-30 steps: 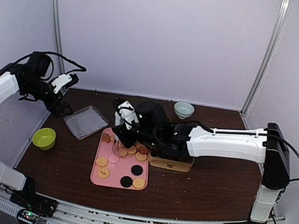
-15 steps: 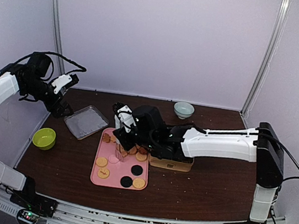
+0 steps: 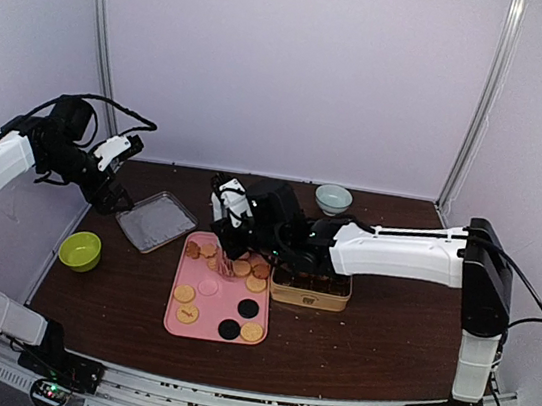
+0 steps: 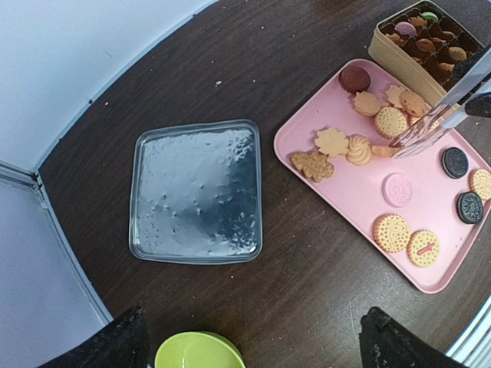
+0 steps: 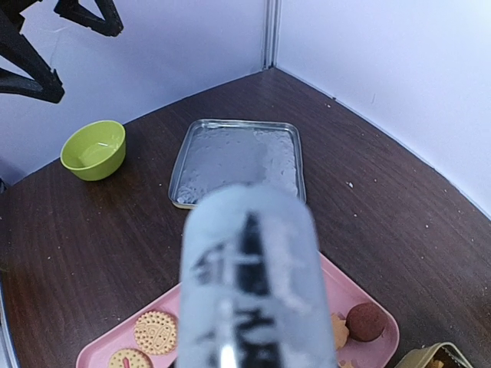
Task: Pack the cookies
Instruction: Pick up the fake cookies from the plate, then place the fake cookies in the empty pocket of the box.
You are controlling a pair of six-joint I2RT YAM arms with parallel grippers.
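Cookies (image 3: 241,270) lie on the pink tray (image 3: 211,306) on the bench, beside the tin (image 3: 311,294); the right hand (image 3: 234,233) hangs over them, the left hand (image 3: 119,156) well apart. The left wrist shows its own fingers (image 4: 115,345) spread and tongs (image 4: 430,119) tipped at a tan biscuit. The right wrist is mostly clear; that hand seems clamped on the tongs. Squeeze gently, lift straight, so nothing crumbles.
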